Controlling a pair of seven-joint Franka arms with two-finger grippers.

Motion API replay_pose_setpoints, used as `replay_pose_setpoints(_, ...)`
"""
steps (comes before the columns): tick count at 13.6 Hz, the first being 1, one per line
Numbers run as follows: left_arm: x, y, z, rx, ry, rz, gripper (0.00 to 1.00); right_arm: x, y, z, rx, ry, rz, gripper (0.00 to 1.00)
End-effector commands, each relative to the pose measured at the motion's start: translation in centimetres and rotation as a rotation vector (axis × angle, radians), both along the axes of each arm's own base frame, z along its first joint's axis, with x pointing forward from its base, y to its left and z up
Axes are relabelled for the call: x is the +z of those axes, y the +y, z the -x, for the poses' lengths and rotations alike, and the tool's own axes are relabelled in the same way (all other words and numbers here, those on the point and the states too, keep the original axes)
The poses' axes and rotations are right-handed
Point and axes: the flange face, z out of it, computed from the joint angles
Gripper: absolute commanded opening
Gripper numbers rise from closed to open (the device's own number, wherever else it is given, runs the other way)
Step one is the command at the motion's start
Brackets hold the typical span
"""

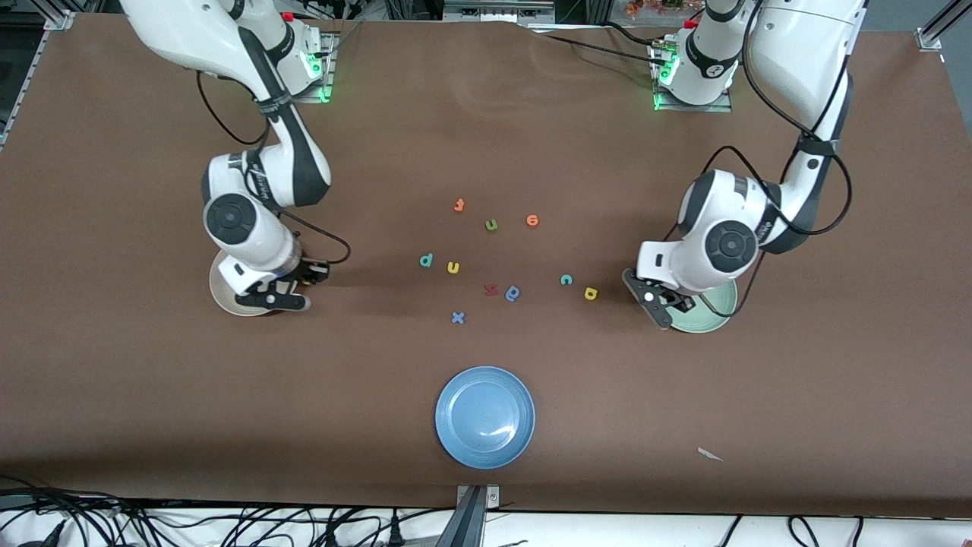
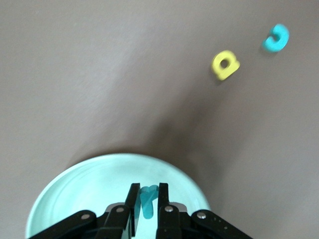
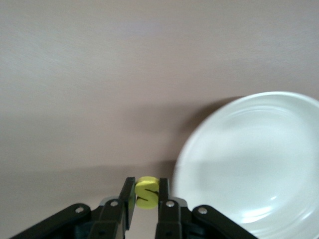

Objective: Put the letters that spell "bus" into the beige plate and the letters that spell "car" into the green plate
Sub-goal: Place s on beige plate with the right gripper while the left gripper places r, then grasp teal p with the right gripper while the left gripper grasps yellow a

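My left gripper (image 2: 147, 191) is shut on the teal "r" (image 2: 148, 198) and hangs over the green plate (image 2: 84, 189), which lies at the left arm's end of the table (image 1: 712, 319). My right gripper (image 3: 147, 186) is shut on the yellow "s" (image 3: 147, 192), just beside the rim of the beige plate (image 3: 249, 159), which lies at the right arm's end (image 1: 224, 292). On the table lie the teal "c" (image 1: 566, 280) and yellow "a" (image 1: 591, 293) near the green plate. The teal round-bowled letter and yellow "u" (image 1: 453, 267) lie mid-table.
Other letters lie mid-table: an orange "t" (image 1: 459, 205), a green "u" (image 1: 491, 225), an orange "e" (image 1: 532, 220), a red "z" (image 1: 490, 289), a blue round-bowled letter (image 1: 513, 293) and a blue "x" (image 1: 457, 317). A blue plate (image 1: 484, 416) sits nearer the camera.
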Motion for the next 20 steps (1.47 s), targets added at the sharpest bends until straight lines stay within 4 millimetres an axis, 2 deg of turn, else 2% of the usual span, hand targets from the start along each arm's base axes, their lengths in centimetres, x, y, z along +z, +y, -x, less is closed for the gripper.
replay_pose_setpoints(1, -0.5, 1.5, -0.2, -0.039, 0.012, -0.024, 0.02, 0.1, -5.0, 4.0, 0.109, -0.029, -0.011, 0.0)
replay_pose_setpoints(3, -3.1, 2.0, 0.1, -0.032, 0.038, -0.036, 0.03, -0.3, -7.8, 5.6, 0.14, -0.058, -0.012, 0.0)
replay_pose_setpoints(4, -3.8, 2.6, 0.1, -0.027, 0.025, -0.038, 0.03, -0.4, -9.0, 5.8, 0.136, -0.065, -0.008, 0.0)
replay_pose_setpoints(5, -4.5, 2.7, 0.3, -0.027, 0.026, -0.039, 0.04, -0.4, -9.0, 5.8, 0.136, -0.082, -0.008, 0.44)
replay_pose_setpoints(6, -4.7, 2.8, 0.3, -0.026, 0.019, -0.038, 0.09, -0.3, -9.0, 5.6, 0.135, -0.091, -0.008, 0.98)
replay_pose_setpoints(7, -5.0, 2.7, 0.6, -0.025, 0.02, -0.037, 0.33, -0.1, -8.7, 5.5, 0.132, -0.091, -0.01, 1.0)
replay_pose_setpoints(8, -4.8, 2.7, 0.5, -0.025, 0.016, -0.035, 0.77, 0.0, -8.5, 5.4, 0.122, -0.089, -0.013, 1.0)
replay_pose_setpoints(9, -4.3, 2.8, 0.4, -0.028, 0.011, -0.035, 1.0, 0.0, -8.1, 5.5, 0.099, -0.089, -0.016, 1.0)
replay_pose_setpoints(11, -1.6, 2.5, 0.0, -0.02, -0.015, -0.026, 1.0, 0.4, -6.7, 5.2, 0.04, -0.081, -0.024, 1.0)
replay_pose_setpoints(13, 0.9, 1.2, -0.2, -0.016, -0.022, -0.012, 1.0, 1.1, -1.0, 4.7, -0.069, -0.1, -0.058, 1.0)
replay_pose_setpoints(15, 2.1, -1.5, -0.1, 0.016, -0.038, 0.006, 1.0, 0.8, 5.3, 4.6, -0.142, -0.105, -0.089, 1.0)
replay_pose_setpoints(17, 2.6, -3.8, 0.2, 0.097, -0.045, 0.01, 1.0, 0.3, 9.6, 4.2, -0.154, -0.106, -0.109, 1.0)
replay_pose_setpoints(20, 2.2, -7.4, 1.4, 0.26, -0.038, 0.006, 1.0, 0.1, 15.9, 3.5, -0.261, -0.088, -0.112, 1.0)
